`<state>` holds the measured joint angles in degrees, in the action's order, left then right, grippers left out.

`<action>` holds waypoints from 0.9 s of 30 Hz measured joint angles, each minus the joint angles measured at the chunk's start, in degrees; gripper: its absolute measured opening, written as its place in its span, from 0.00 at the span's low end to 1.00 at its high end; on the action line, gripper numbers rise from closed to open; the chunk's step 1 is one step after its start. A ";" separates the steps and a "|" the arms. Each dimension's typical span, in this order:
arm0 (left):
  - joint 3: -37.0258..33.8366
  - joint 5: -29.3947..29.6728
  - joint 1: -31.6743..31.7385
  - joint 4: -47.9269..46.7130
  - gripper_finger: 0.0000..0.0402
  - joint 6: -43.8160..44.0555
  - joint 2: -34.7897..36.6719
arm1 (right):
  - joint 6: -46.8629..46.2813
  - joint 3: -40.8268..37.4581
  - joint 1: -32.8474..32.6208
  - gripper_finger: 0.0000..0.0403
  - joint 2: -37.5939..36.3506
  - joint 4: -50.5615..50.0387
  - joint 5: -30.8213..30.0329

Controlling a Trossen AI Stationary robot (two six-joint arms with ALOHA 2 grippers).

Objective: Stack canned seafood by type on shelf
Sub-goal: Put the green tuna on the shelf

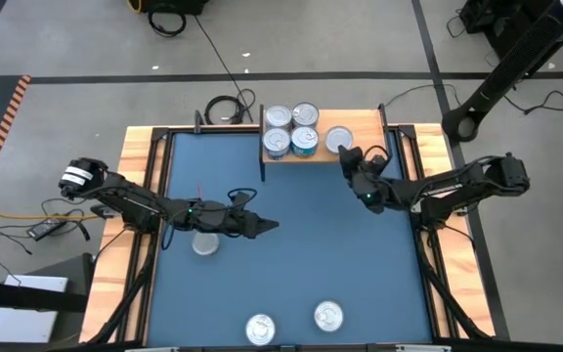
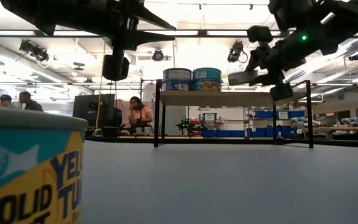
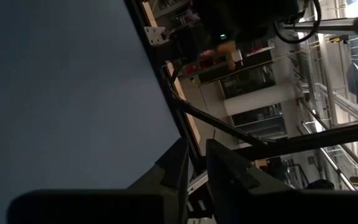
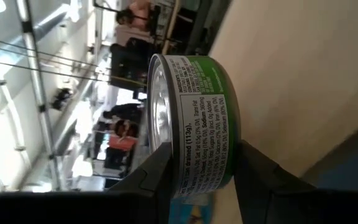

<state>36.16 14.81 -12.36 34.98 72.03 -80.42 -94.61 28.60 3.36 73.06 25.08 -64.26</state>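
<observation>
My right gripper (image 4: 201, 177) pinches a green-labelled can (image 4: 194, 121) top and bottom, level over the shelf (image 1: 360, 152) beside four stacked tins (image 1: 291, 130), apart by type. Left gripper (image 1: 262, 226) waits mid-table, fingers nearly together, empty.

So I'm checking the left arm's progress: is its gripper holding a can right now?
No: in the left wrist view the left gripper has nothing between its fingers, and it hangs above the blue table.
</observation>
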 joint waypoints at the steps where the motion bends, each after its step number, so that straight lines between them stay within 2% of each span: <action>1: 0.00 0.00 0.00 0.03 0.15 0.00 0.00 | -1.18 -0.02 0.41 0.31 0.00 -1.16 0.70; 4: 0.02 0.02 0.00 -0.14 0.15 0.00 0.00 | -4.12 -0.02 1.49 0.31 0.00 -3.60 3.07; 8: 0.02 0.04 0.00 -0.19 0.15 -0.04 0.00 | -4.30 -0.04 2.54 0.31 -0.02 -3.34 3.27; 14: 0.02 0.04 0.00 -0.20 0.15 -0.17 0.00 | -3.97 -0.04 3.56 0.31 -0.02 -4.06 6.99; 21: 0.04 0.04 0.00 -0.20 0.15 -0.24 0.00 | -4.60 0.60 3.43 0.31 2.41 -3.24 7.71; 27: 0.04 0.04 0.00 -0.20 0.15 -0.26 0.00 | -4.00 2.50 3.57 0.31 4.58 -2.51 12.80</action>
<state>36.21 14.85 -12.36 34.78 71.77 -80.42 -98.61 31.10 6.93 77.64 22.58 -51.46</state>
